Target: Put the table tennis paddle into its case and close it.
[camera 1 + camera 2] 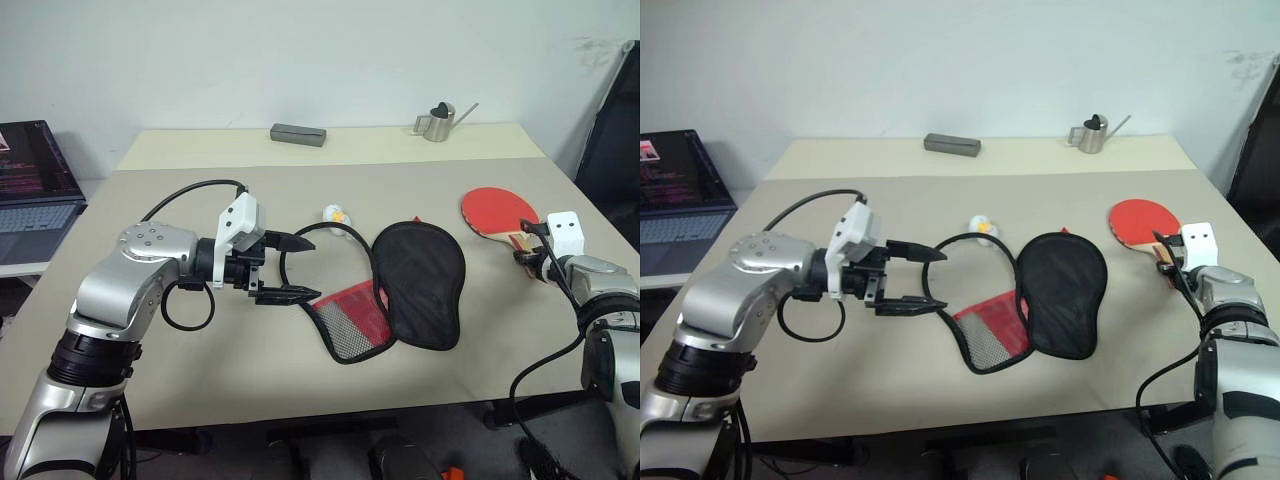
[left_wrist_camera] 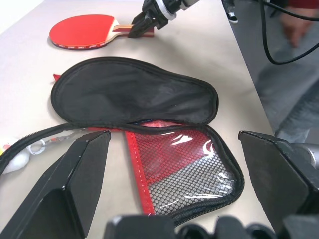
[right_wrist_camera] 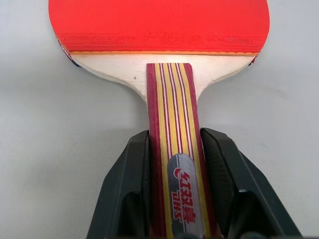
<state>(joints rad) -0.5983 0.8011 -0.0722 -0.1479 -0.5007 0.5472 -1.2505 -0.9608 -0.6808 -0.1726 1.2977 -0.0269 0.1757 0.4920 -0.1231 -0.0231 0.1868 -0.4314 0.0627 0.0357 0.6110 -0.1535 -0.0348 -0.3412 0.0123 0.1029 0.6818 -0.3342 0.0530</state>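
- Table tennis paddle [image 1: 497,211] lies flat on the grey table [image 1: 200,360], red rubber face up, over toward the robot's right side and well apart from the case.
- Its striped wooden handle [image 3: 175,149] points back toward the robot, and the right gripper [image 3: 174,164] has its two black fingers pressed against the handle's two edges, so it looks clenched on the paddle. The blade appears to rest on the table; whether any weight has been taken up cannot be told.
- Paddle case [image 1: 405,290] lies unzipped near the middle of the table, spread open like a book: the plain black half [image 2: 134,94] lies farther from the left arm, while the half with the red panel and black mesh pocket [image 2: 187,172] lies just in front of it.
- A small white ball charm [image 1: 334,213] sits on the table beside the case's zipper edge.
- Left gripper [image 1: 285,268] hovers just beside the mesh half with its fingers spread wide and nothing between them.
- Judged step: the pick-up of the paddle, the first stage; insertion and zipping are not yet done.
- The next move likely calls for lifting the paddle clear, carrying it across to the open case, and laying the blade onto one half while the left gripper steadies the case.
- A narrow hold on the handle alone may let the blade swing or droop, so a firm squeeze matters.
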